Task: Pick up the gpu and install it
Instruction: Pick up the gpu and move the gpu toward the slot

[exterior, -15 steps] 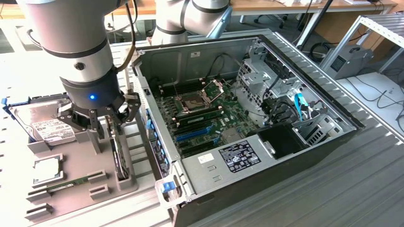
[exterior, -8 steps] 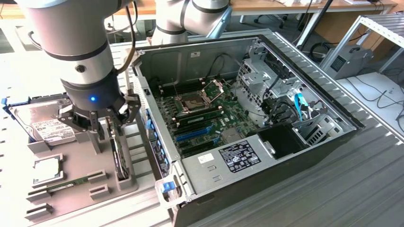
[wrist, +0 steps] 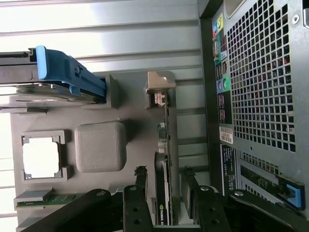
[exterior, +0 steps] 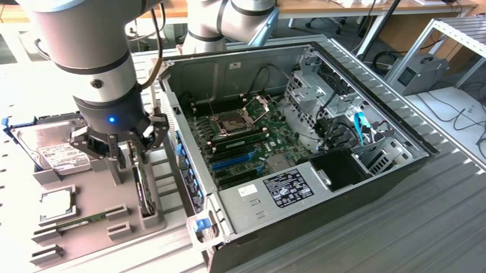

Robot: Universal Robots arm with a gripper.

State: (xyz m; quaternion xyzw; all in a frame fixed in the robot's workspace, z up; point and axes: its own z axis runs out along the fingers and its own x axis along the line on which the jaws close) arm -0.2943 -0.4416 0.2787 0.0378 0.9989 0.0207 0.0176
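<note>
**Booth:** Where's the card right now?

**Me:** The gpu (exterior: 143, 183), a thin flat card with a black shroud, stands on its edge in a slot of the grey plastic holder tray (exterior: 99, 242), just beside the case wall. In the wrist view I'm looking straight down its top edge.

**Booth:** And your hand?

**Me:** My hand (exterior: 131, 156) is right over the card, black fingers (wrist: 140, 176) partly open, one on each side. There's a gap on both sides, so it's released and gripping nothing.

**Booth:** What else is in that tray?

**Me:** On the far side from the case lies the silver hard drive with a white label (exterior: 54, 152), sitting in its blue-railed carrier (wrist: 67, 72). Nearer the card there's a square processor chip (exterior: 57, 202) in its recess, a narrow green memory stick (exterior: 76, 220) and a rounded grey block (wrist: 100, 146).

**Booth:** And the machine?

**Me:** The open black computer case (exterior: 395, 165) lies on its side on the ribbed metal desk (exterior: 425, 227), at the exterior view's right of the tray. The green motherboard (exterior: 247, 145) is exposed inside, and the wrist view shows the perforated rear panel (wrist: 263, 87).
</note>
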